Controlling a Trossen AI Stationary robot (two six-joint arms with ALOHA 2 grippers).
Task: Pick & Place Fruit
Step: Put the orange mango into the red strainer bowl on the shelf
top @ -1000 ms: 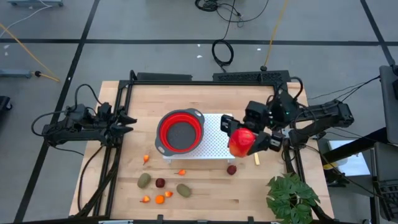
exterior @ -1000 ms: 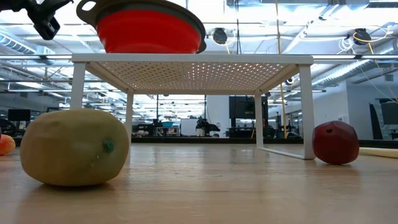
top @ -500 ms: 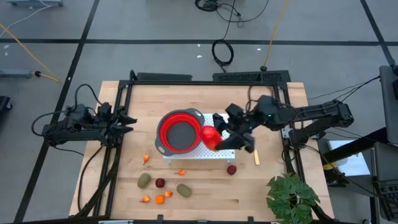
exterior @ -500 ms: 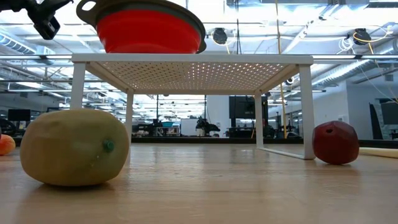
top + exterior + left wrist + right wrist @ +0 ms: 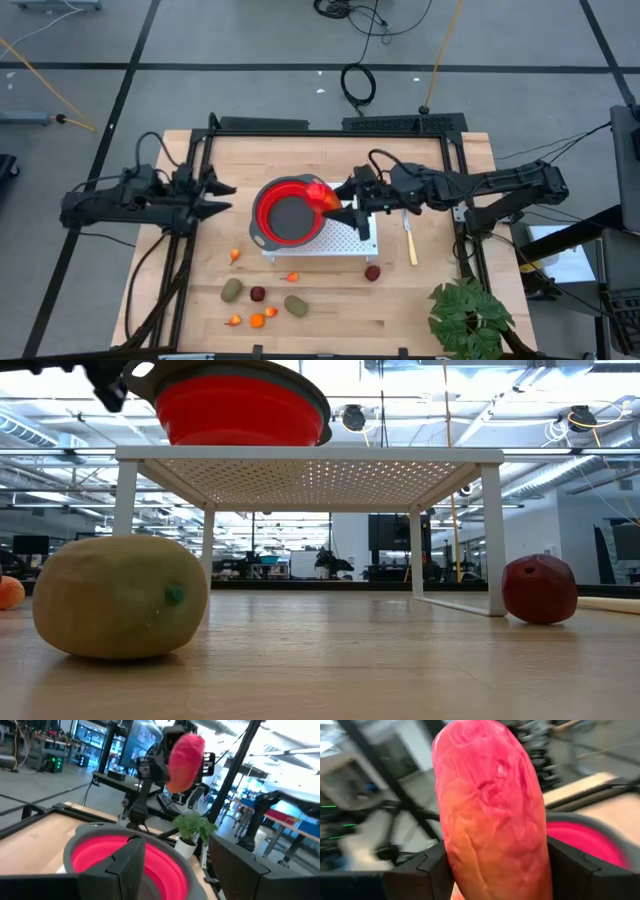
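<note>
Over right rim of red bowl, right hand grips mango between both fingers, fruit held in air. Bowl stands on white perforated rack on tabletop. Left hand hovers just left of bowl, fingers half apart, holding nothing. Other fruit pieces lie on tabletop in front of rack: olive ovals, dark red ball.

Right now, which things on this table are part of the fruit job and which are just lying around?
Part of the job:
- mango, held in the right gripper at the red bowl
- two olive ovals
- two dark red balls
- orange bits
- white rack under the bowl

Lying about:
- knife
- leafy plant
- left gripper, open, waiting beside the bowl
</note>
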